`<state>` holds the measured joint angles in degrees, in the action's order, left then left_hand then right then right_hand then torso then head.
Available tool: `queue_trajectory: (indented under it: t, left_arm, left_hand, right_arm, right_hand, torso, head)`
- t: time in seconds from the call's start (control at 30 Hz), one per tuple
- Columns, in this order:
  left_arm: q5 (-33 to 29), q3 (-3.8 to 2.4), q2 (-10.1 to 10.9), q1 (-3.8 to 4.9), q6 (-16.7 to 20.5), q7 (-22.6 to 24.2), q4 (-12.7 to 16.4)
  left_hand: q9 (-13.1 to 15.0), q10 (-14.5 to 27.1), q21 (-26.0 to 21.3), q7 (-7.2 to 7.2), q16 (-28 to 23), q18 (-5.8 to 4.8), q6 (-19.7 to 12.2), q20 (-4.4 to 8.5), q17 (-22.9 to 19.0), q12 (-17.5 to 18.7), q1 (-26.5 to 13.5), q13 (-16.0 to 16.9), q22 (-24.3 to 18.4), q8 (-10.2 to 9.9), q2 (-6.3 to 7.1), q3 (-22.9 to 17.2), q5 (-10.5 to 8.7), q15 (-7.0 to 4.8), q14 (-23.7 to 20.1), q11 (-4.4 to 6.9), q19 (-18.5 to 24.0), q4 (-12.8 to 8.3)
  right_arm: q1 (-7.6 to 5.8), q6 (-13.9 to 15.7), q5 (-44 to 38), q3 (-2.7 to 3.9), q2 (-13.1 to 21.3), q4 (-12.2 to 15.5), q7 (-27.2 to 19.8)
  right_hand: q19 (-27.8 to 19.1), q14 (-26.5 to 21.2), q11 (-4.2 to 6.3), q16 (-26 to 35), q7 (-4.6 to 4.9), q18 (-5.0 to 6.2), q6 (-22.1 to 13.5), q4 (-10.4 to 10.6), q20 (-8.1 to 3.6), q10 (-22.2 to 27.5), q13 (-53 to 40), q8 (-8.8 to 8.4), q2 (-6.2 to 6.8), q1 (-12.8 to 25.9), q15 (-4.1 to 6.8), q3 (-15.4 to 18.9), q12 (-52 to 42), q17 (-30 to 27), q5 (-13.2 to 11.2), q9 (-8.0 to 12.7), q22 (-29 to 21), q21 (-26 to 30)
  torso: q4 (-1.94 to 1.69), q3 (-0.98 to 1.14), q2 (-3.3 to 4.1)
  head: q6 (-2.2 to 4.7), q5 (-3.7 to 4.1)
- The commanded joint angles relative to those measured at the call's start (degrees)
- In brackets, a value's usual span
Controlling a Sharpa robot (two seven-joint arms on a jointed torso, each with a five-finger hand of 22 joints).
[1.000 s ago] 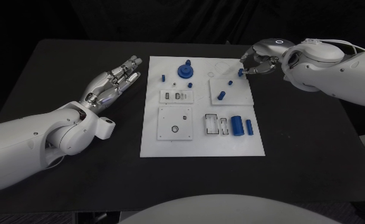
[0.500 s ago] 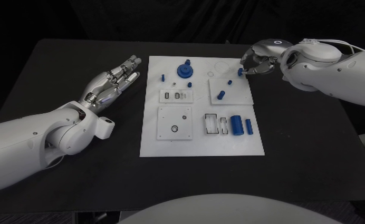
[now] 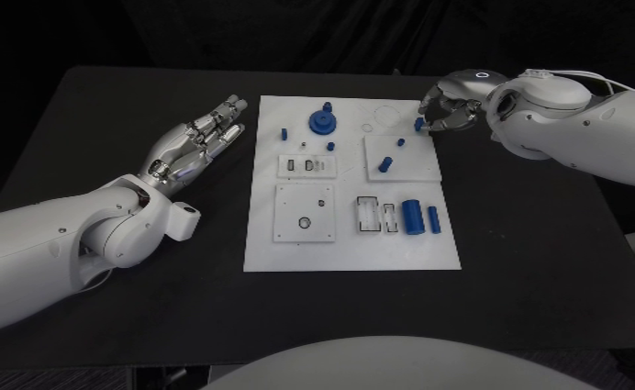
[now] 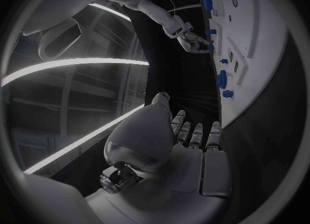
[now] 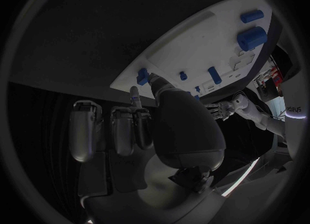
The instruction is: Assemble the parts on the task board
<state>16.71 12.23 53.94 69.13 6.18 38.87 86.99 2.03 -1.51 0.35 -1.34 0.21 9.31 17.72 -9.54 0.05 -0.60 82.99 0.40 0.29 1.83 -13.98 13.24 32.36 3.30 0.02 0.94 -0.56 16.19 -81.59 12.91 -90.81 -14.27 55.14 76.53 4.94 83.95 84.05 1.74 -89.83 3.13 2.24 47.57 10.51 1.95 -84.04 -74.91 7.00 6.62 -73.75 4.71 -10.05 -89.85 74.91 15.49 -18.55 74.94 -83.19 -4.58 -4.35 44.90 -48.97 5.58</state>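
The white task board lies in the middle of the black table. My right hand hovers at the board's far right edge and reaches for a small blue piece with thumb and finger; that piece sits at the fingertips beside the board's rim. On the board are a blue round part with a peg, a thick blue cylinder, a thin one and several small blue pegs. My left hand hovers open and empty left of the board, fingers apart.
White inset plates with slots and holes sit on the board, one near the front left and one at the right. Bare black table surrounds the board on all sides.
The right hand has shifted very slightly at the board's far right edge, still reaching for the blue piece. The left hand has not moved.
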Motion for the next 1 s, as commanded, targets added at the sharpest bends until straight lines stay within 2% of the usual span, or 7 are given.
queue_trajectory:
  t: [0.03,0.77,1.0]
  left_arm:
    - [-0.1,-0.04,-0.1,-0.13,-0.9,6.4,0.0]
    - [-0.1,-0.04,-0.1,-0.16,-1.2,6.3,0.0]
    - [-0.1,-0.04,-0.1,-0.17,-1.3,6.2,-0.1]
  left_hand:
    - [0.1,0.0,0.2,-0.20,-0.2,0.93,0.1,-0.42,0.0,0.2,0.5,0.0,0.1,0.3,-0.03,-0.3,0.15,0.23,0.0,-0.57,0.0,0.1]
    - [0.0,0.0,0.2,-0.22,-0.2,0.91,0.1,-0.53,0.0,0.2,0.6,0.0,0.1,0.3,-0.04,-0.4,0.11,0.46,0.0,-0.59,0.0,0.1]
    - [0.0,0.0,0.2,-0.23,-0.2,0.90,0.1,-0.57,0.0,0.2,0.6,0.0,0.1,0.3,-0.05,-0.4,0.08,0.51,0.0,-0.61,0.0,0.1]
  right_arm:
    - [0.17,-0.3,-1.6,0.03,-0.1,-0.1,1.7]
    - [0.72,-0.2,-1.8,0.03,-1.1,-1.0,2.0]
    - [0.83,-0.3,-1.8,0.04,-1.5,-1.5,1.9]
  right_hand:
    - [1.9,5.9,-0.26,-0.2,-0.07,-0.39,0.4,0.3,-0.27,-6.0,-15.1,0.19,0.07,-0.7,0.21,0.1,-0.2,15.1,0.2,-0.1,12.6,0.3]
    - [1.8,5.9,-0.24,-0.2,-0.09,-0.36,0.4,0.2,-0.33,-6.0,-15.1,0.35,0.15,-1.2,0.30,0.0,-0.2,15.1,0.3,-0.3,12.5,0.4]
    - [1.8,5.9,-0.14,-0.2,-0.21,-0.36,0.9,-0.1,-0.43,-6.0,-15.1,0.91,-0.02,-2.2,0.40,-0.2,-0.2,15.1,0.3,-0.7,12.6,0.4]
  torso:
    - [-0.01,-0.03,0.00]
    - [0.02,0.00,-0.02]
    - [0.02,0.01,-0.01]
  head:
    - [-0.03,0.08]
    - [-0.24,0.12]
    - [-0.37,0.19]
